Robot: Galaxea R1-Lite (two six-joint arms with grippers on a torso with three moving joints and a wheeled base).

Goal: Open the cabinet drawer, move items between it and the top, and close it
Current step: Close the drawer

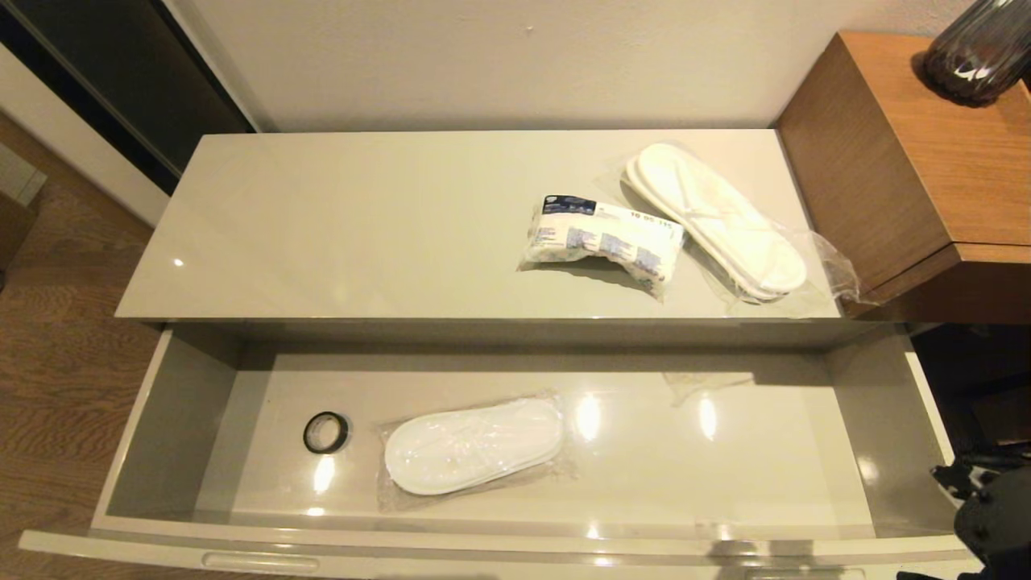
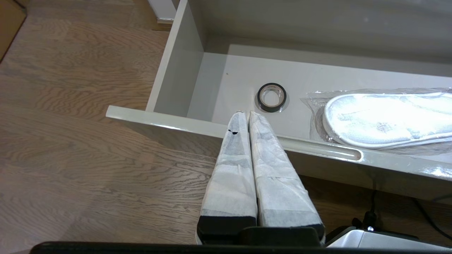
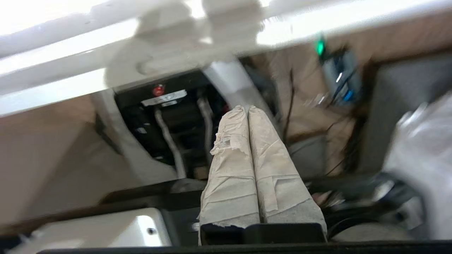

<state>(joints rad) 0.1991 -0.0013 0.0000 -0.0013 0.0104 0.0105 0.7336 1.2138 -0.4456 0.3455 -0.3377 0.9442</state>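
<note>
The cabinet drawer (image 1: 169, 419) stands pulled out, its pale front edge (image 2: 317, 150) near me. Inside lies a bagged pair of white slippers (image 1: 474, 445) (image 2: 385, 120). On the glossy top (image 1: 362, 217) rest the white packet with blue panels (image 1: 604, 238) and another bagged pair of white slippers (image 1: 713, 217), at the right end. My left gripper (image 2: 245, 113) is shut and empty, held just outside the drawer front near its left end. My right gripper (image 3: 243, 108) is shut and empty, low beside the drawer's right end, pointing almost straight down.
A small black ring (image 1: 325, 432) (image 2: 271, 97) lies in the drawer left of the slippers. A brown wooden unit (image 1: 910, 161) with a dark vase (image 1: 979, 48) stands right of the top. Part of the right arm (image 1: 995, 515) shows at bottom right. Wood floor (image 2: 70, 141) lies left.
</note>
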